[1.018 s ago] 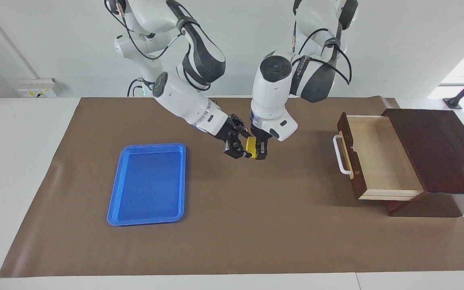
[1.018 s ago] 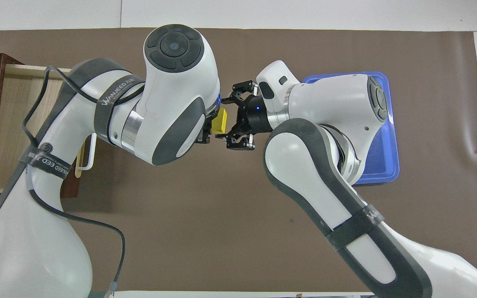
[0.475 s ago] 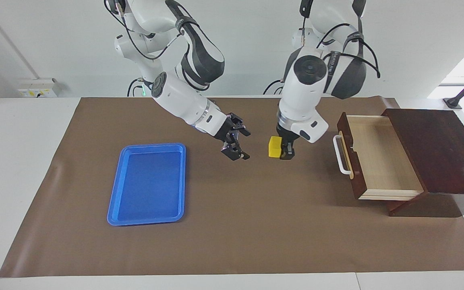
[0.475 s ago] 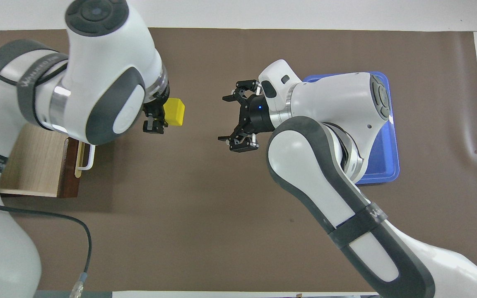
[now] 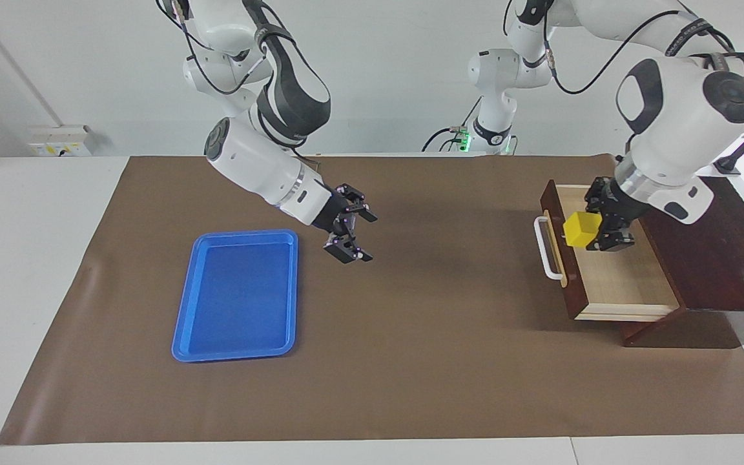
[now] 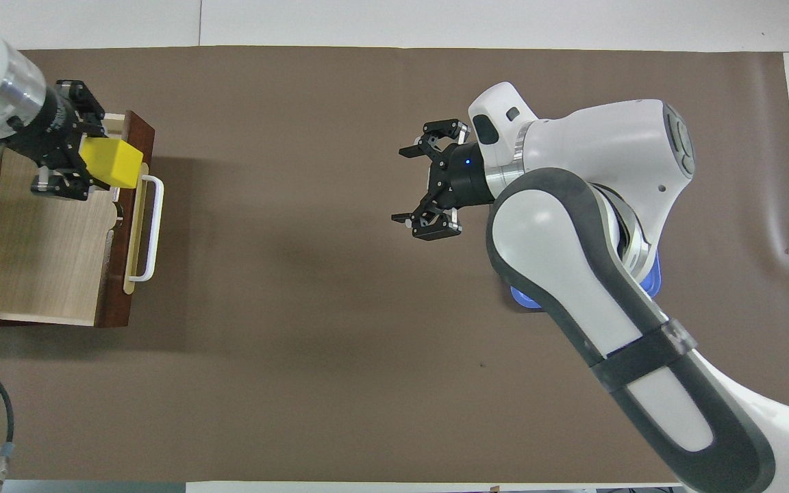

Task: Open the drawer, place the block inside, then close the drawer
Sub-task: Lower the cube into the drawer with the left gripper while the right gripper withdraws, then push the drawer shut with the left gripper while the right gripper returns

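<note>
Facing view: the left gripper squeezes the small yellow cube block up in the air, over the pulled-out brown wooden drawer at 3 o'clock. The right gripper, jaws wide apart and holding nothing, hangs over the brown mat beside the flat blue plastic tray.

Overhead view: the block is at 9 o'clock, over the drawer's front edge by its white bar handle.

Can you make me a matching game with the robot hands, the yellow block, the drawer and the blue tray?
Things:
1. block
2. drawer
3. tray
4. right gripper

States:
A. open, holding nothing
B. pulled open
C. held by the left gripper over the drawer
D. lying on the mat, nothing in it

Pairs: 1-C, 2-B, 3-D, 4-A
</note>
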`<action>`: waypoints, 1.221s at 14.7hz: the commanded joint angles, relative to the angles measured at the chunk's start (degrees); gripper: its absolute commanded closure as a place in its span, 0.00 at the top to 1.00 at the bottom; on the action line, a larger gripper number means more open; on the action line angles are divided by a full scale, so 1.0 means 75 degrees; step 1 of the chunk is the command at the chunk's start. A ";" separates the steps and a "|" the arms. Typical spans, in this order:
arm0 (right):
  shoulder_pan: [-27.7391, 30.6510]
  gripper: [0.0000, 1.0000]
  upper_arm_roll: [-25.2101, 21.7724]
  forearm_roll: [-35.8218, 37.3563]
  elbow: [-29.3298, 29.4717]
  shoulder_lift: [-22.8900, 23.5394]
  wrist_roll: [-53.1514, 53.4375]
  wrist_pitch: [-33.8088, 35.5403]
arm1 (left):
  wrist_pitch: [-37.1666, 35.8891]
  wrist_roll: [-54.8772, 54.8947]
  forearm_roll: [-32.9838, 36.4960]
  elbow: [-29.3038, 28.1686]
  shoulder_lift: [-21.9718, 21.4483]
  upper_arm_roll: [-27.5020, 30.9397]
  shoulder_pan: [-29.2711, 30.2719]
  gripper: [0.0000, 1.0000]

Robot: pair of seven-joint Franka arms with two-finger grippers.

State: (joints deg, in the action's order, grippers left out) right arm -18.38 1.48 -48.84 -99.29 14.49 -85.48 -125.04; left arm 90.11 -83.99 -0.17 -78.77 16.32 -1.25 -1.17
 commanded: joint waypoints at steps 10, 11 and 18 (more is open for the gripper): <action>0.1828 1.00 0.0037 0.1857 0.0019 -0.0561 0.1949 0.1132 | 0.3744 0.0887 -0.0001 -0.4882 -0.2035 -0.0056 0.1103 0.00; 0.1945 1.00 0.0037 0.2150 0.0019 -0.0643 0.2126 0.1133 | 0.3862 0.0887 -0.0001 -0.4988 -0.2058 -0.0056 0.1128 0.00; 0.2333 1.00 0.0037 0.4095 0.0031 -0.1731 0.3928 0.1881 | 0.2883 0.0572 0.0432 -0.3915 -0.1778 -0.0091 0.0289 1.00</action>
State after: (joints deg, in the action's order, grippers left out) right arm -1.74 1.04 -22.30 -98.73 4.66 -61.91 -113.44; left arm 117.23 -77.96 1.21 -112.39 2.73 -2.01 5.51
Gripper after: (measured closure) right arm 0.000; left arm 0.013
